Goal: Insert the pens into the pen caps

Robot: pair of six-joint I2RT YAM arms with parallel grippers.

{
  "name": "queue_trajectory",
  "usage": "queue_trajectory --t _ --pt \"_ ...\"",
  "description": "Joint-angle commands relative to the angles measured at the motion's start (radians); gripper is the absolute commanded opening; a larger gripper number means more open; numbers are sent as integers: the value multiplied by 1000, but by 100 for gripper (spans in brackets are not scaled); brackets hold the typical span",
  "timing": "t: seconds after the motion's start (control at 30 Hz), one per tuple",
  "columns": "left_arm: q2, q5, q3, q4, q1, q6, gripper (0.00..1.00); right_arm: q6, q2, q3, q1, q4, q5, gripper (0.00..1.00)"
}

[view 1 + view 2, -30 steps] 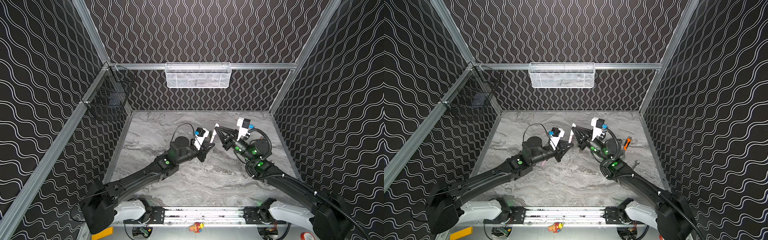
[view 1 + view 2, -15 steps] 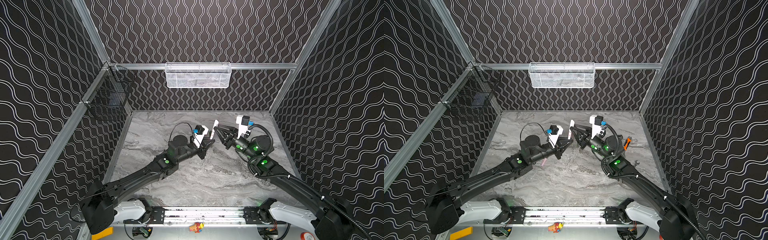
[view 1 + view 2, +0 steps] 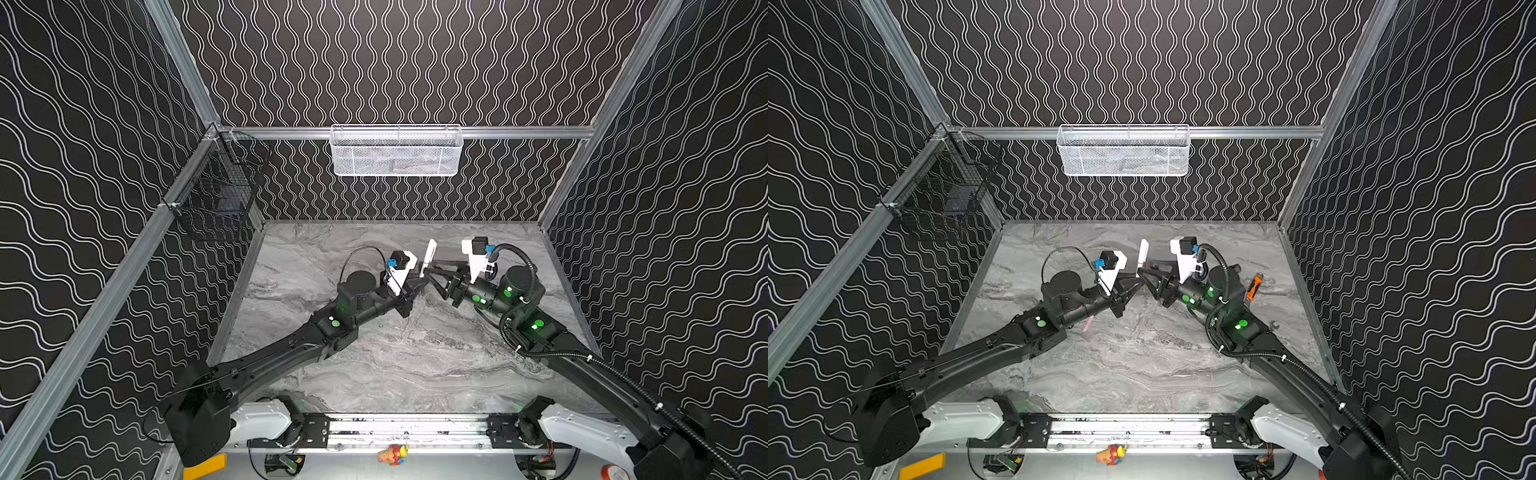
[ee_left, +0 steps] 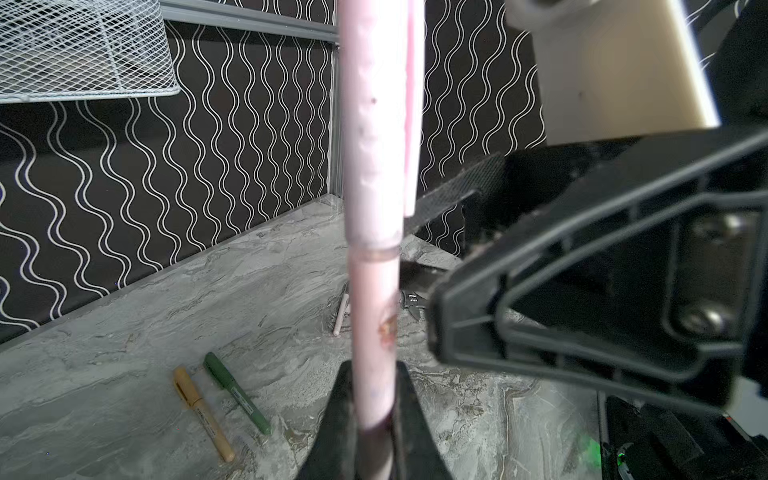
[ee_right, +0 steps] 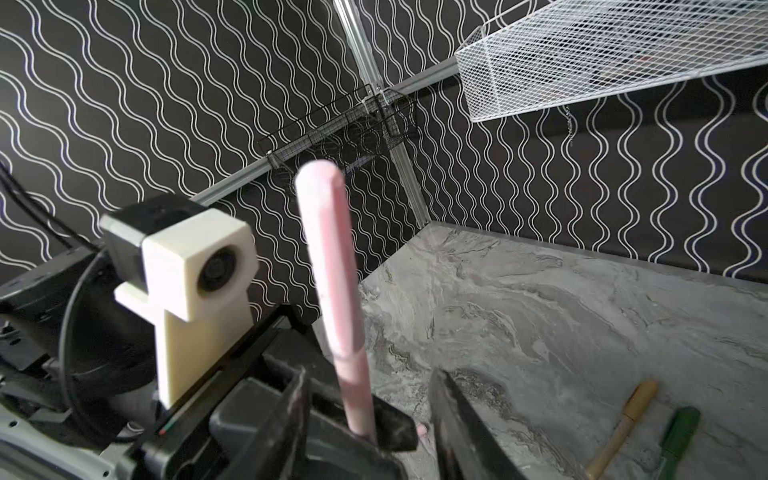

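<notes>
Clamped in left end effector [image 4: 374, 419]: pale pink stick pen [image 4: 374, 332], upright over far-centre table [image 3: 395, 365], pale pink long cap [image 4: 372, 145] seated. Parted, empty: right end effector [image 5: 374, 386]. Capping likely done; next, close right end effector on cap again.

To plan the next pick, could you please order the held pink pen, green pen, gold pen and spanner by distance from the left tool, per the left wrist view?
1. Pink pen: clamped in the left tool.
2. Green pen and gold pen: side by side on the table, too close to call.
3. Spanner: farther along the table.
</notes>
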Motion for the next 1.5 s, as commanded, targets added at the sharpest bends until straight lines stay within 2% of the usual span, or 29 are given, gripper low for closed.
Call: queue_trajectory --t 0.0,0.17,0.3,0.83,1.1,1.23,1.47 --pt "5 -18 -3 39 -1 24 0 -67 -14 11 2 -116 -11 52" --pt "23 -29 -3 39 -1 35 0 -106 -33 8 0 -154 34 57" --pt "43 -26 -1 41 0 38 0 -123 -36 24 1 -176 86 58" --pt "62 -13 7 35 -2 19 0 -138 27 172 -3 -210 160 49" --pt "56 -6 8 36 -1 17 0 -120 89 262 -11 -210 138 47" --pt "49 -3 10 33 -1 16 0 -104 109 282 -13 -207 129 40" --pt "39 -7 13 29 -2 12 0 -72 115 273 -12 -210 56 18"
